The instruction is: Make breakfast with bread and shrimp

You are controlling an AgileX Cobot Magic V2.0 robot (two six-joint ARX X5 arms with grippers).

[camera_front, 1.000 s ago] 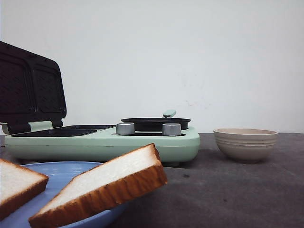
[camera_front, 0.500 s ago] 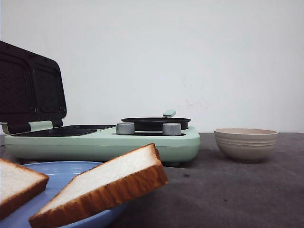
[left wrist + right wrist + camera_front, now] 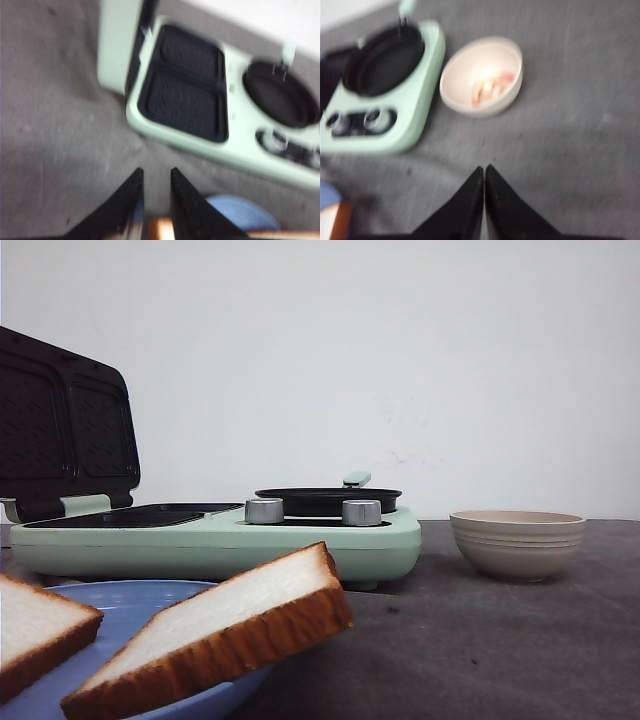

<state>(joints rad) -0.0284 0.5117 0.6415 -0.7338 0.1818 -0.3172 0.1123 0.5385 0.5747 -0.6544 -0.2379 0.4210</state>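
Front view, from the left: the bread (image 3: 215, 625) lies as two thick slices on a blue plate (image 3: 135, 598) at the near edge of the grey table (image 3: 480, 640). One slice sits at the far left, cut off by the frame. The other leans tilted over the plate's right rim, its golden crust facing forward. Behind the plate stands a mint-green breakfast maker (image 3: 215, 540) with its dark ribbed lid (image 3: 65, 430) raised at the left. Two silver knobs (image 3: 264, 511) sit on its top, and a small black pan (image 3: 328, 500) rests on its right half. Well apart to the right is a beige bowl (image 3: 517, 542).

On the left wrist view, the left claw (image 3: 155, 192) hangs over the table just in front of the open sandwich plates (image 3: 185, 85), its black fingers set a narrow gap apart, nothing between them. The plate's blue rim and a strip of brown crust show beside the fingertips.

On the right wrist view, the right claw (image 3: 484, 192) is closed, fingertips touching and empty, above bare table. The bowl beyond it holds pinkish pieces, too blurred to name.
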